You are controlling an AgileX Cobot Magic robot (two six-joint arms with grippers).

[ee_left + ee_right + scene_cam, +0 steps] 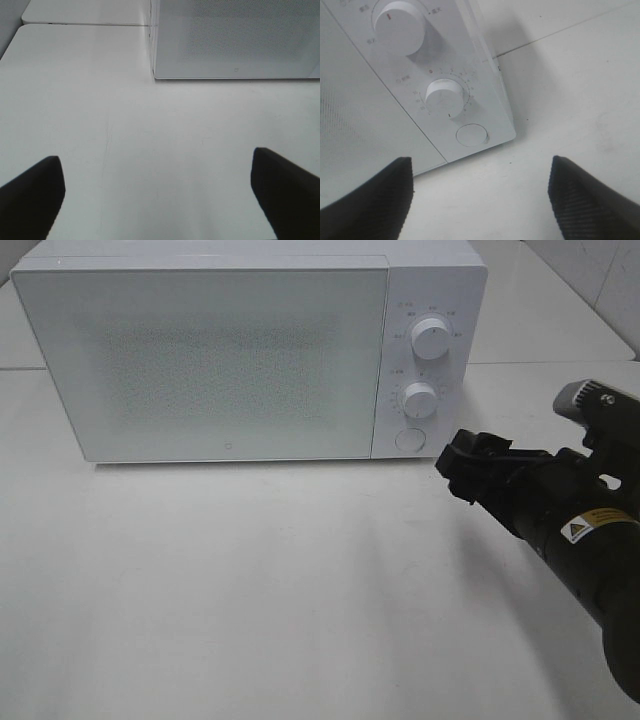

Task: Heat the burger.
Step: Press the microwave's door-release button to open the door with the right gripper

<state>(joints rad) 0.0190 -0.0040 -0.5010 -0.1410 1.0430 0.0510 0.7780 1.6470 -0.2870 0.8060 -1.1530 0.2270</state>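
A white table (pixel 250 590) is holding up one thing, a white microwave (pixel 220 350). The microwave is sitting at the back, with its door shut and facing the front. A thin line (pixel 540 362) is crossing the table on both sides of it.

Black right arm (pixel 570 550) bears a yellow-triangle warning label (pixel 597 526).

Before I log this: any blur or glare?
Exterior high: the microwave door looks speckled, the table washed out bright. Left wrist: the left gripper is a soft, featureless dark shape. Right wrist: the dials are sharp, the right gripper softer.
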